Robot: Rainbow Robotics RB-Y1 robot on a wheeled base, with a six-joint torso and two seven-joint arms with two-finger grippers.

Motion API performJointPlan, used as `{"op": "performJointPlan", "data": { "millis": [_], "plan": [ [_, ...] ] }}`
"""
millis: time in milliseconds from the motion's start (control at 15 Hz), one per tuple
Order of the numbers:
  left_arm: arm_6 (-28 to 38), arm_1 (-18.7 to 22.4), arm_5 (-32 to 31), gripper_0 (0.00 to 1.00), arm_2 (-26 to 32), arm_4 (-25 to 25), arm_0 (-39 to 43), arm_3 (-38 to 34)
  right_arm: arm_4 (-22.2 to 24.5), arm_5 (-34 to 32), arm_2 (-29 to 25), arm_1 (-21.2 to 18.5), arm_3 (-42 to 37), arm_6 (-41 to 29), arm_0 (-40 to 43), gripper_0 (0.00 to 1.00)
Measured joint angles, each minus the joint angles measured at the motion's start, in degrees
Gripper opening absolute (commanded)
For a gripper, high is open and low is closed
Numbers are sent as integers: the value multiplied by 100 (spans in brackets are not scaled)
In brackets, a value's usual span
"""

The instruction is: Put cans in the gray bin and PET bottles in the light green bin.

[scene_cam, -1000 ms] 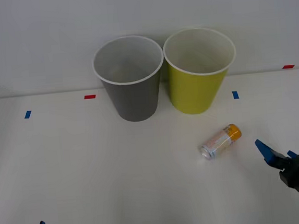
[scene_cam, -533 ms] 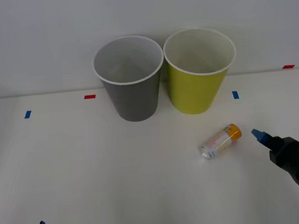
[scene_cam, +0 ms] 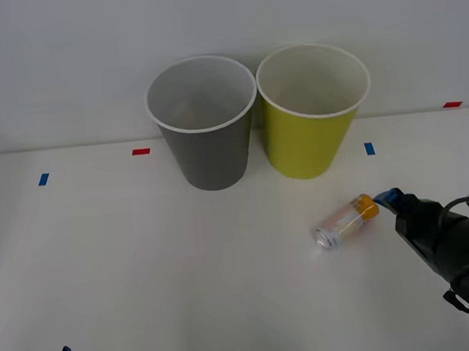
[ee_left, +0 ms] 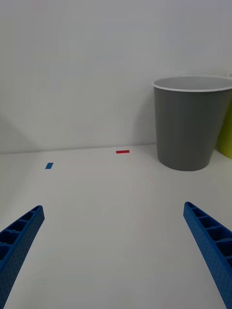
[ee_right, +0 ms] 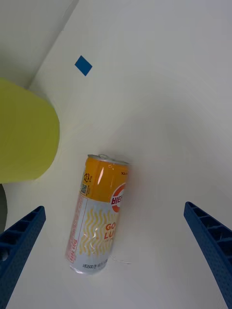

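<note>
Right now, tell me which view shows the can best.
The right wrist view: the can lies on its side on the table below the open right gripper's fingers, label readable. The front view shows it small, the gripper at its orange end. The left wrist view faces the gray bin.

Open white table (scene_cam: 127,267) surrounds the right claw (ee_right: 116,256), whose blue fingers (ee_right: 208,241) stand wide apart with the fallen can (ee_right: 99,217) lying below them, bare surface on either side of it. Ahead and to one side rises the green bin (ee_right: 24,135), with bare table between it and the can. Beyond it, the gray bin (scene_cam: 206,137) stands almost against its neighbour, leaving no passage between them. Before the left claw (ee_left: 116,270), fingers spread, the table runs unobstructed to the gray bin.
</note>
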Motion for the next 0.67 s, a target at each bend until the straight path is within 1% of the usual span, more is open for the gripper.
{"op": "performJointPlan", "data": {
  "millis": [267,400,667],
  "plan": [
    [0,0,0,100,0,0,0,0,-75,28,262,-194,763,-75,-721,100],
    [0,0,0,100,0,0,0,0,-394,27,280,-274,1111,-169,-977,100],
    [0,0,0,100,0,0,0,0,-1239,116,426,-350,1817,-327,-1592,100]
  ]
}}
